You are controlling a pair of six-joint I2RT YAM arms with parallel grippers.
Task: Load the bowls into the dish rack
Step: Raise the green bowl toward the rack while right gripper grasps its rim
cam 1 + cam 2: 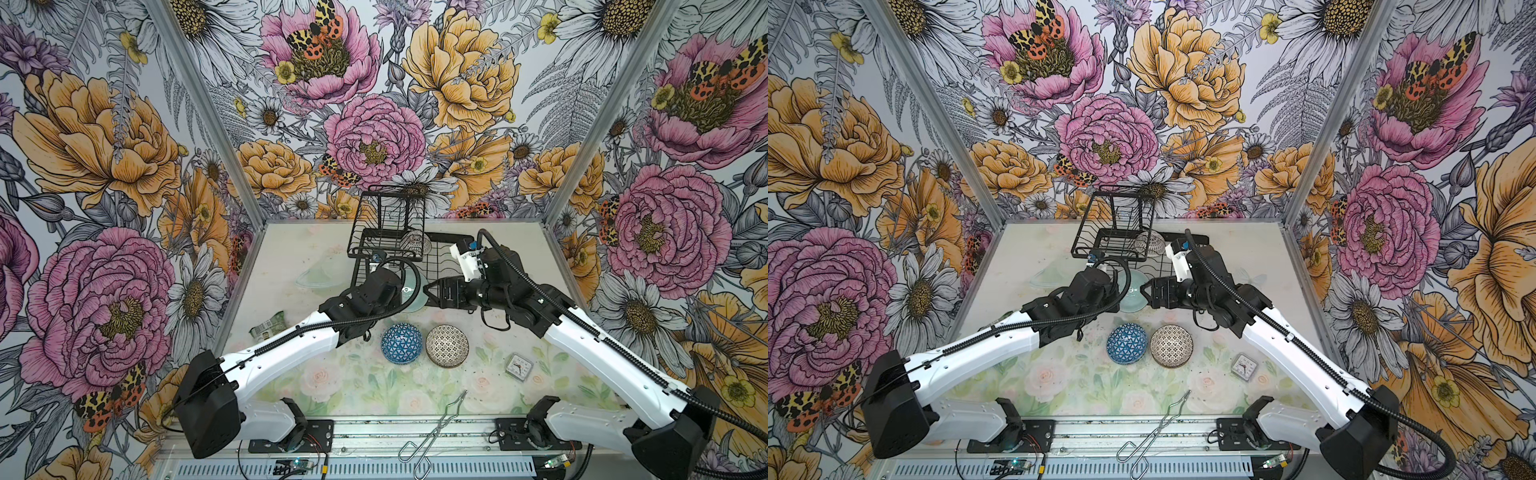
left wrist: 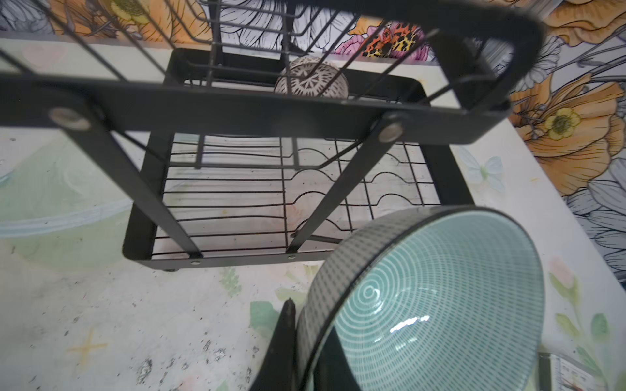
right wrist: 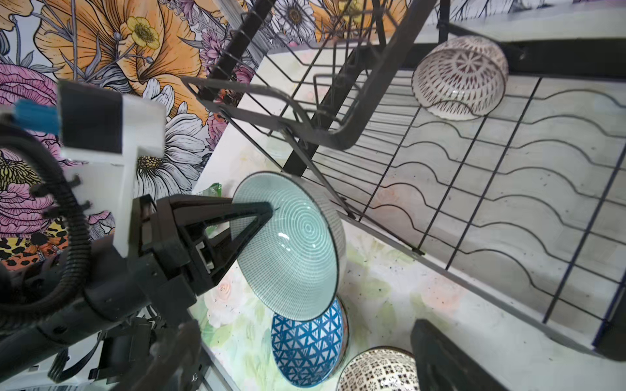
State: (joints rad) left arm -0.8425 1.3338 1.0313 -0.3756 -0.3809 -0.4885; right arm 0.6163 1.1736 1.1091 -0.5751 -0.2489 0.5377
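Left arm (image 1: pixel 291 332) reaches forward, left jaws pinching teal bowl (image 1: pixel 415 297); right arm (image 1: pixel 615 365) likewise, right jaws gaping empty.

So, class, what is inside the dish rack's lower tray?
One patterned white bowl lies tipped at the far end of the dish rack. The other visible wires are bare; the upper basket screens part of the tray.

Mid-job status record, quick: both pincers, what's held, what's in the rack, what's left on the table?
left pincer: shut on rim of teal spiral bowl, bowl tipped on edge before the dish rack
right pincer: open, empty, beside that bowl
in rack: white dark-patterned bowl, lower tray, far end
not loaded: blue triangle bowl, dotted bowl, side by side on the table
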